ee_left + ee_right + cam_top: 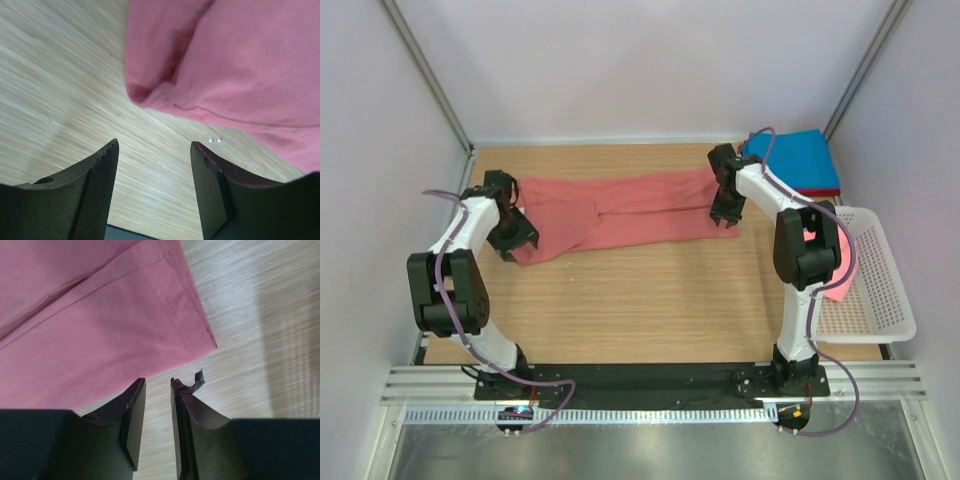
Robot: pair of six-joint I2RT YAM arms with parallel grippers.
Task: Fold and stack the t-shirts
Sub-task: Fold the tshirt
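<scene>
Soft salmon-red cloth t-shirt (620,212), a long rumpled band across the wood-grain table (640,300) — left gripper (520,240) spread wide and empty at its bunched left end, right gripper (725,218) with jaws a narrow slit apart, holding nothing, beside its stitched hem; a bright pink cloth t-shirt (842,285) shows half hidden behind the right arm (805,250).

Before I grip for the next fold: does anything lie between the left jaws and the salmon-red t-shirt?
Nothing visible does. The left jaws stand open over bare table, just short of the salmon-red t-shirt; only two tiny shiny specks dot the wood near its hem.
</scene>
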